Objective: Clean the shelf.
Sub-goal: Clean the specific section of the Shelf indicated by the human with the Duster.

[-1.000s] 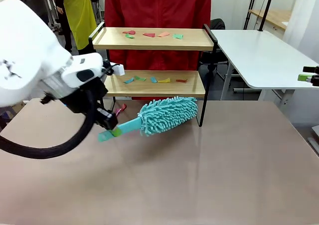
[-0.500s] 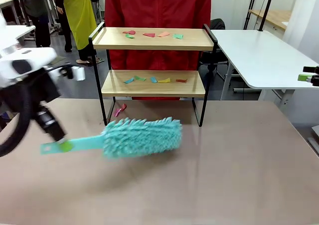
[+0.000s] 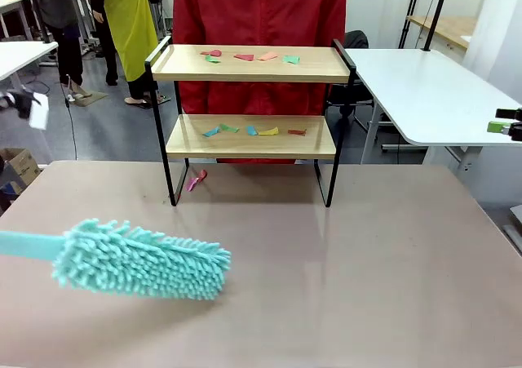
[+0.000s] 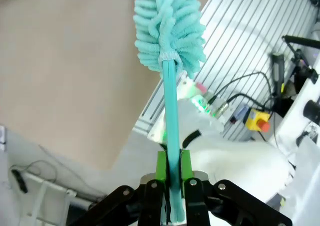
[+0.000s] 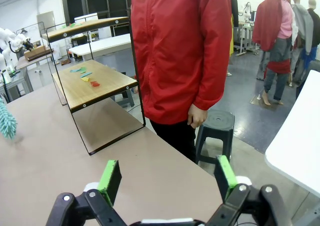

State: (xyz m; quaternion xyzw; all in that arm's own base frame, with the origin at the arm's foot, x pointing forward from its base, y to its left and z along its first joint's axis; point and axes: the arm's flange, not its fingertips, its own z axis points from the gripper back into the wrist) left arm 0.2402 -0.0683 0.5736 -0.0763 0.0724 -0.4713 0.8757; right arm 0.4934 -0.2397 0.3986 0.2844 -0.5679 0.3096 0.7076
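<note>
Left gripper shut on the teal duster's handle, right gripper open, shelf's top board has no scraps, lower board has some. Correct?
One thing is wrong: the top board of the shelf has coloured scraps too, as the front view shows, and so does the lower board. The rest holds: the left gripper is shut on the duster's handle, and the right gripper is open.

I see the shelf (image 3: 318,64) as pale, matt wood boards in a thin black metal frame. The scraps (image 3: 249,56) on it look like flat, dull paper. The duster (image 3: 139,260) has a shaggy teal cloth head and a smooth plastic handle. The surface (image 3: 383,286) is smooth brown with a soft sheen. The person's red jacket (image 3: 261,9) looks like slick cloth.
</note>
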